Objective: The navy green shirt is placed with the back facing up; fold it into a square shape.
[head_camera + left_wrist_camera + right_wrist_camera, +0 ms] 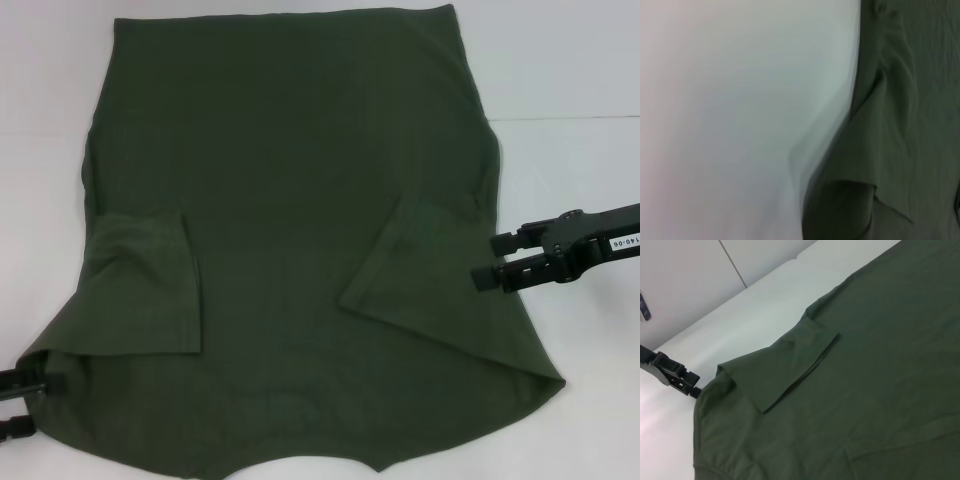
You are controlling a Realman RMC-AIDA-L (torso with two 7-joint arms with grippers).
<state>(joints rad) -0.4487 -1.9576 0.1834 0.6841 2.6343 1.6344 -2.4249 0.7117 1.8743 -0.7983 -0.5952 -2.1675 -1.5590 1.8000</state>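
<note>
The navy green shirt [290, 200] lies flat on the white table, plain back up, collar end toward me. Both short sleeves are folded inward onto the back: the left sleeve [140, 285] and the right sleeve [420, 270]. My left gripper [22, 402] is at the near left corner, open, its fingers straddling the shirt's shoulder edge. My right gripper [487, 260] hovers open just off the shirt's right edge beside the folded sleeve, with nothing between its fingers. The right wrist view shows the shirt [880, 365], a folded sleeve [785, 365] and the left gripper [670, 372] at the corner.
Bare white table [570, 80] shows to the right and left of the shirt. In the left wrist view the shirt's wrinkled edge [910, 125] lies beside bare table [730, 120]. A wall panel seam [732, 262] runs behind the table.
</note>
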